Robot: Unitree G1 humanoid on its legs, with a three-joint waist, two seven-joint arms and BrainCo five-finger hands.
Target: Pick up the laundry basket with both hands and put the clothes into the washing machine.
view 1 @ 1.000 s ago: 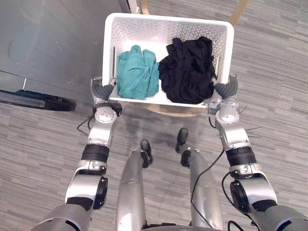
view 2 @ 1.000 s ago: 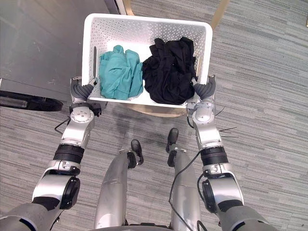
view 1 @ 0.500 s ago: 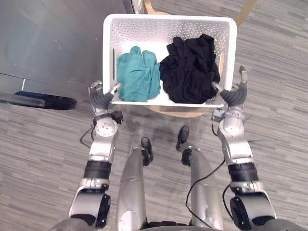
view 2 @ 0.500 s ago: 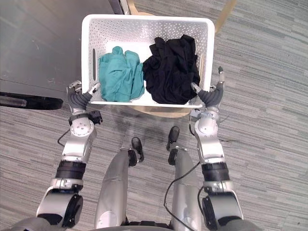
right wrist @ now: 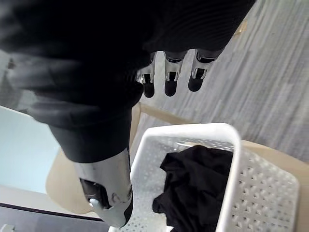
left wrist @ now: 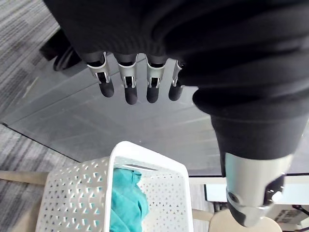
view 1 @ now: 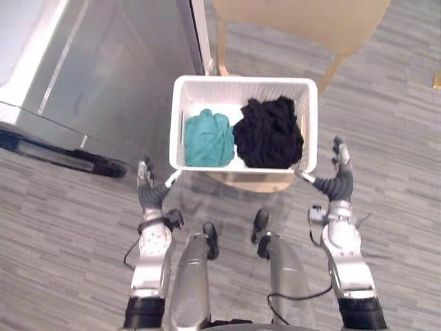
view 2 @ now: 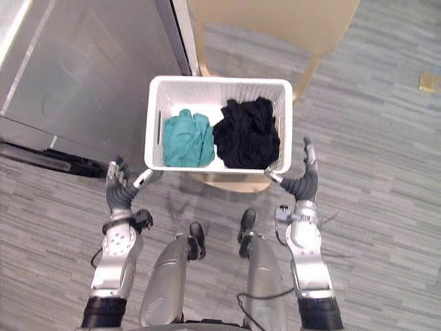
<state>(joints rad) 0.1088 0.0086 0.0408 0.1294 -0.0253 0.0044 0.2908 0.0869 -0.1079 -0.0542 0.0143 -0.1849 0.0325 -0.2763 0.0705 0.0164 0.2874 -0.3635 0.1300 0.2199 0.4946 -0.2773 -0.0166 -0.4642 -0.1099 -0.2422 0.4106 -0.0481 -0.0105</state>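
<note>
Robot hands (view 1: 147, 196) (view 1: 337, 185) newly off basket (view 1: 242, 81), splayed

basket (view 1: 244, 81) sides free | grey panel (view 1: 117, 83) left | wooden chair (view 1: 296, 21) behind

You have both silver-grey arms stretched forward, forearms roughly parallel and well apart. Left arm (view 1: 153, 252): the left hand (view 1: 147, 193), with a dark ribbed cover over its back and wrist, is upright, its silver dark-tipped fingers (left wrist: 129, 92) straight and side by side, thumb spread inward. Right arm (view 1: 346, 255): the right hand (view 1: 337, 183) mirrors it, fingers (right wrist: 172, 86) straight and pointing ahead, thumb angled toward the left hand. Your palms face each other across the gap; neither hand grips anything
</note>
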